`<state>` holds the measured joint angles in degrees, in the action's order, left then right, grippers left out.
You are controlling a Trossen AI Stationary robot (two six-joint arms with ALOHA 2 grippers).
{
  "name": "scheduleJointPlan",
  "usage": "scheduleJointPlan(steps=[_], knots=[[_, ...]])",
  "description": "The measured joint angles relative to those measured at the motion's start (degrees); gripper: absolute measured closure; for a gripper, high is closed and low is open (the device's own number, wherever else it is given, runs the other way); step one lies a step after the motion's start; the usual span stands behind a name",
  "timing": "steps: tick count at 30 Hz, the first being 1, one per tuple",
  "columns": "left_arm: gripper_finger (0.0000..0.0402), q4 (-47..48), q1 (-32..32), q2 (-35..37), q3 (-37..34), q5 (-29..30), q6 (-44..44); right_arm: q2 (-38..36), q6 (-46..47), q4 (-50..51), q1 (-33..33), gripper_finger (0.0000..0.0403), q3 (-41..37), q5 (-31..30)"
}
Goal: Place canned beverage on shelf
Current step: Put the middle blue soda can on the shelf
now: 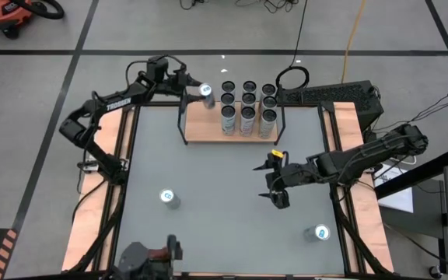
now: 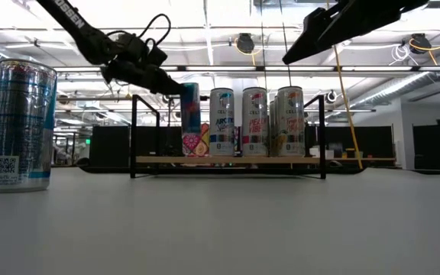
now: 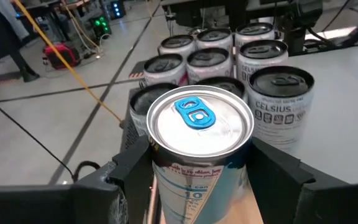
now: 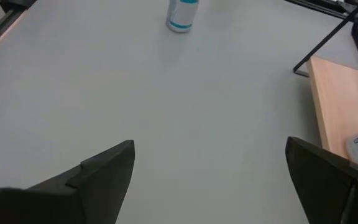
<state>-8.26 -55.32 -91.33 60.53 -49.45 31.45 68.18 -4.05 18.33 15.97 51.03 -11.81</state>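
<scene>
Landmark: the shelf [image 1: 232, 128], a small light-wood board with black rod ends, at the far side of the worktop [image 1: 224, 194].
Nearest cans: two loose cans stand on the worktop well short of the shelf, one on the left [image 1: 169, 198] and one towards the near right corner [image 1: 319, 232]; neither is being touched.
Right gripper: the right gripper [image 1: 272, 180] hangs above the worktop, nearer than the shelf's right end, released with its jaws spread wide and nothing between them.
Stock on the shelf: a block of cans [image 1: 247, 109] stands upright over the shelf's middle and right part, close together in rows.
Task can: the held can [image 3: 199, 149], silver-topped with a blue pull tab, is upright at the shelf's left part, just beside the standing block; in the low view its base looks at or very near the board, though I cannot tell whether it is resting there.
Left gripper: the left gripper [image 1: 197, 91] is over the shelf's left end, clenched on the held can from both sides.
Step in hand: placing, by my reading; the can is already lined up beside its neighbours.
Next move: probably settle it onto the board, let go gently, then back away leftwards without nudging the row or the rod frame.
</scene>
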Motion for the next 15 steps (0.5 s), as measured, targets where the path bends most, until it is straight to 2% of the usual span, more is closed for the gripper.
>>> scheduleJointPlan(steps=[10, 15], knots=[[0.0182, 9.15, -1.76, -5.45, 8.27, -2.82, 2.83, 0.00, -0.80, -0.05, -1.00, 0.0052, 0.00, 0.06], [0.0182, 12.82, -1.69, -7.90, 8.81, -2.56, 7.67, 0.00, -0.04, 0.24, -1.00, 0.0052, 0.00, 0.08]])
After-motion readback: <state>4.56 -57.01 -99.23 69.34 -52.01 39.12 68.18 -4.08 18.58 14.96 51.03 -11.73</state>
